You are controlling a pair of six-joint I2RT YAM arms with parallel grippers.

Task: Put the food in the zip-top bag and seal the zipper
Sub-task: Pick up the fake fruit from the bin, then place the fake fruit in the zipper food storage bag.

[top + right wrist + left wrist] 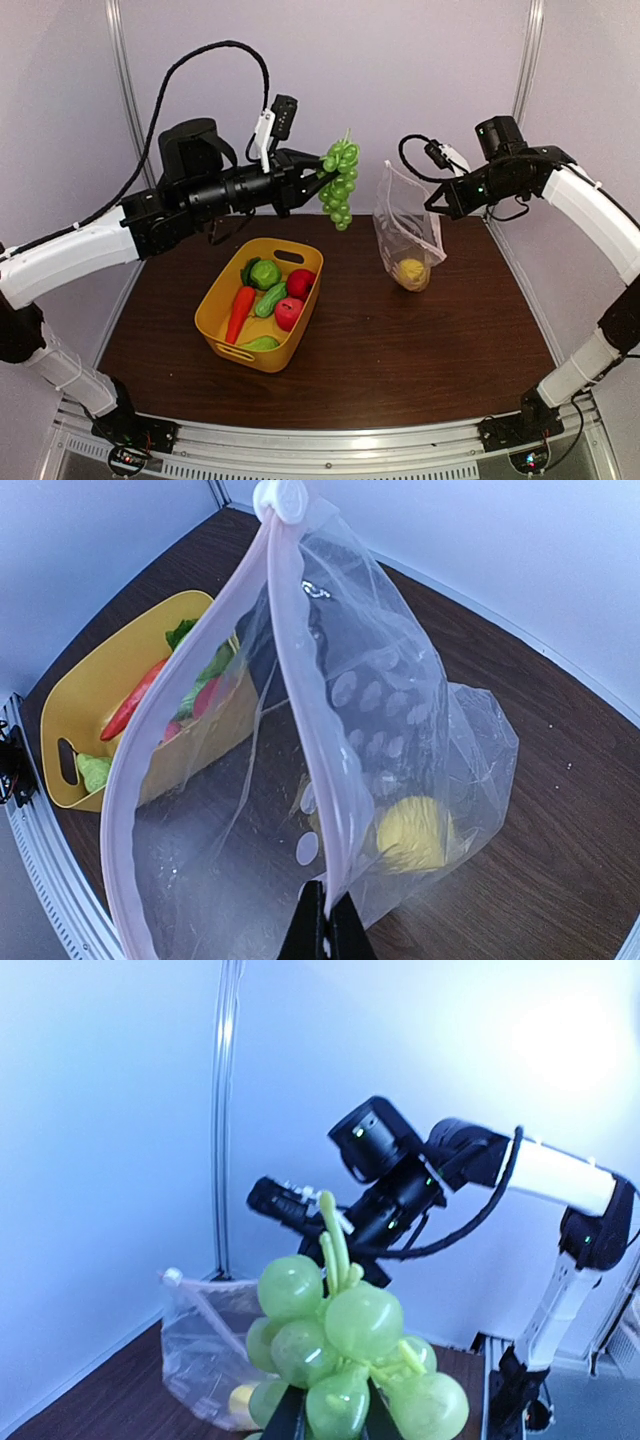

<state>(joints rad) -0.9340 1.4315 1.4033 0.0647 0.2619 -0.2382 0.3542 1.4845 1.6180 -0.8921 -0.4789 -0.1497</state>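
Top view, we list: left gripper (316, 180) clamped on the grapes (340, 185), aloft just left of the zip-top bag (405, 225); one lemon (411, 272) bagged; carrot (238, 310) and apples (298, 285) lie in the yellow tub (215, 305). Left wrist, we note the grapes pinched from the side, with the bag beyond. Right wrist, we enter: right gripper (325, 925) pinched onto the bag's rim, mouth agape, zipper (300, 680) unsealed; by our reckoning most of the task is left.
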